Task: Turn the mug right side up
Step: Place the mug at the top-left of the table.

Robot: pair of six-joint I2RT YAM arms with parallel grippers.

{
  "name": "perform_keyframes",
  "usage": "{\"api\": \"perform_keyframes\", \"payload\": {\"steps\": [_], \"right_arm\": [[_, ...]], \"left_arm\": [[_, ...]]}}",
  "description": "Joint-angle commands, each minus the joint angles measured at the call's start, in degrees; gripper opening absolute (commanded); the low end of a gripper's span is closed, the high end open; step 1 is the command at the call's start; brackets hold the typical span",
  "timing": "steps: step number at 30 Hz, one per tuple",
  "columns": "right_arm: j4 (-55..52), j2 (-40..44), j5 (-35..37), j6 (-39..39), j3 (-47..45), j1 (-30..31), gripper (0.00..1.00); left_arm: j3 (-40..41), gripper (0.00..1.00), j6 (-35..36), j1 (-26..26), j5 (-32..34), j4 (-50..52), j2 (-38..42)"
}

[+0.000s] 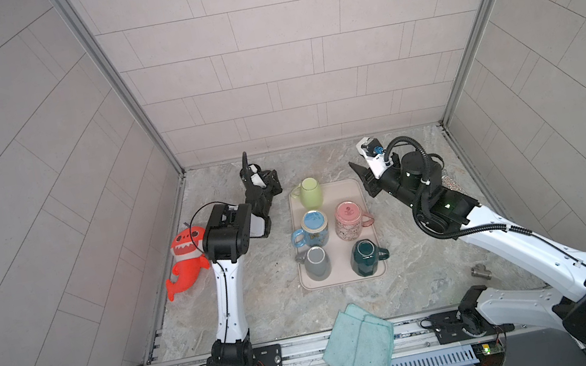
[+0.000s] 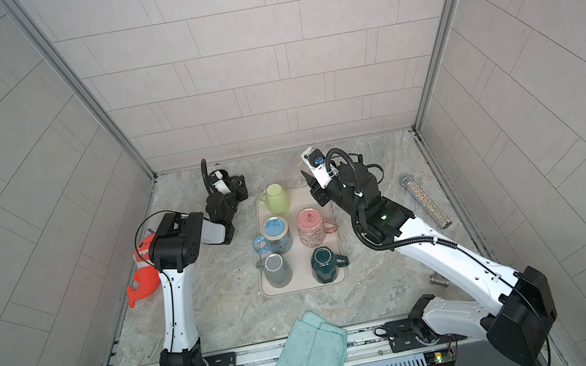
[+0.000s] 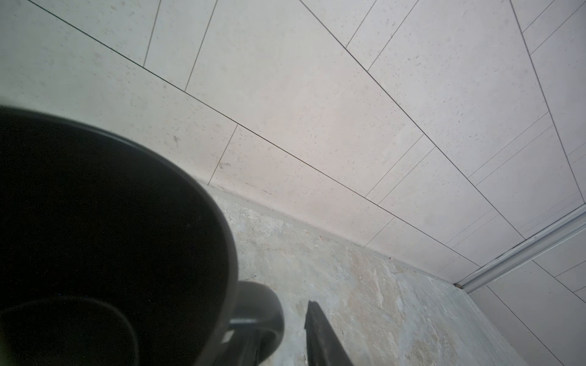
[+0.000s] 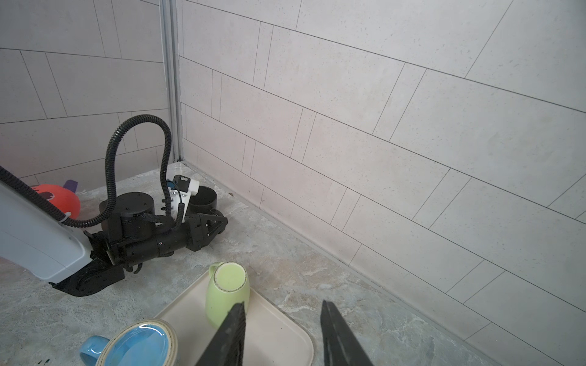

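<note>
A black mug stands upright with its mouth up on the stone counter near the back wall, left of the tray; it also shows in a top view and in the right wrist view. My left gripper sits low beside it. In the left wrist view the mug's handle lies between the parted jaws, and the one clear finger stands off it. My right gripper hangs open and empty over the tray's far right corner, beside a green mug that stands upside down.
A beige tray carries several upside-down mugs: green, blue, pink, grey and dark green. A red shark toy lies at the left. A teal cloth hangs over the front edge. A glitter tube and a metal fitting lie at the right.
</note>
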State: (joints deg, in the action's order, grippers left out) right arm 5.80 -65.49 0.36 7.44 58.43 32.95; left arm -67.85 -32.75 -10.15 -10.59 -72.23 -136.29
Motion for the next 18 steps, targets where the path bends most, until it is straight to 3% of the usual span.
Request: {"api": "perform_keyframes", "payload": {"steps": [1, 7, 18], "right_arm": [[0.3, 1.9, 0.5, -0.4, -0.8, -0.2, 0.40], [0.6, 2.4, 0.6, -0.6, -1.5, -0.2, 0.40], [1.7, 2.8, 0.1, -1.7, -2.7, -0.1, 0.40]], "left_arm": [[1.1, 0.35, -0.5, -0.1, -1.2, -4.0, 1.7], [3.6, 0.44, -1.8, -0.1, -2.4, -4.0, 3.3], [9.3, 0.47, -2.8, -0.3, -4.9, -4.0, 7.3]]}}
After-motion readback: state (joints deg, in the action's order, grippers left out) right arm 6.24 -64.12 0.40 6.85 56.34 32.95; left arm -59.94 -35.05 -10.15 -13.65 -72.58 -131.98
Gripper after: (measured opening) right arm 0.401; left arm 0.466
